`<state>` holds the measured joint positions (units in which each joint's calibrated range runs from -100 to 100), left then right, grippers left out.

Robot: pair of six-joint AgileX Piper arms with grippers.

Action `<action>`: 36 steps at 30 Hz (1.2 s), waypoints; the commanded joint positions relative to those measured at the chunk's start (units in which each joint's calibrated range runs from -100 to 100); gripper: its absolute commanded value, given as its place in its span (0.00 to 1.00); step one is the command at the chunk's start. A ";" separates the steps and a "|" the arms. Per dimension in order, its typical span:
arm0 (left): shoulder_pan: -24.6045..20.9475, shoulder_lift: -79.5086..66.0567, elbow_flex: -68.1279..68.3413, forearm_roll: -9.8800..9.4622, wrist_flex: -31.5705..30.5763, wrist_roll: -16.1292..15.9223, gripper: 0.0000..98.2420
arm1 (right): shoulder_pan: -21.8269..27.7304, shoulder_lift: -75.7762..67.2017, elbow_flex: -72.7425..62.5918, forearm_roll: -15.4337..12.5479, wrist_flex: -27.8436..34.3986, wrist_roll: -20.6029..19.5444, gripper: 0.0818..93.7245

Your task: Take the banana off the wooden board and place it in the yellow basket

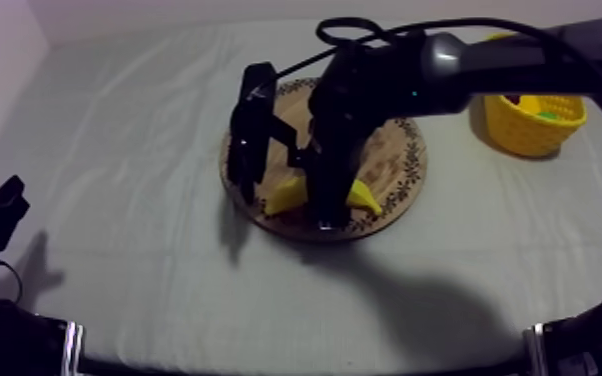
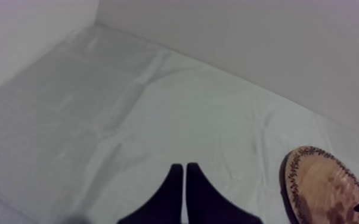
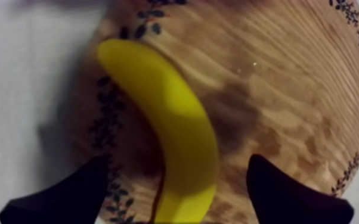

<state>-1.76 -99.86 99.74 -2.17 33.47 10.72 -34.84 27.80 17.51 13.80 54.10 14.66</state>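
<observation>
- The left claw [image 1: 1,204] sits low at the left edge of the tabletop [image 1: 115,150], well apart from everything else. In the left wrist view its two black fingers [image 2: 176,190] lie pressed together as a narrow wedge, closed on nothing, over bare grey-white cloth.
- The wooden board [image 1: 406,160] lies near the middle of the tabletop, its patterned rim visible around the right arm. In the left wrist view a part of it [image 2: 322,184] shows beyond the closed fingers.
- The banana [image 1: 287,196] lies flat on the wooden board, near the rim on the side closest to the camera. In the right wrist view it [image 3: 176,119] curves across the wood with one end at the patterned rim.
- The right claw [image 1: 330,205], its arm coming in from the upper right, is down over the board. Its fingers [image 3: 277,190] are spread wide open, one on each side of the banana, neither one touching it.
- The yellow basket [image 1: 535,128] stands on the tabletop to the right, well apart from the board.
</observation>
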 commanded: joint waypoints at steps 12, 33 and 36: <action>-0.01 0.03 0.04 0.00 0.00 0.00 0.00 | 1.91 9.34 -11.74 -4.00 6.20 3.28 0.33; -0.01 0.03 0.04 0.00 0.00 0.00 0.00 | 10.50 -12.32 -4.66 -4.19 13.91 7.28 0.29; -0.01 0.03 0.04 0.00 0.00 0.00 0.00 | 15.30 -13.72 -7.42 -4.58 15.64 8.91 0.28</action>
<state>-1.76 -99.86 99.74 -2.17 33.47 10.72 -23.59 14.67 11.48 9.36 68.91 22.72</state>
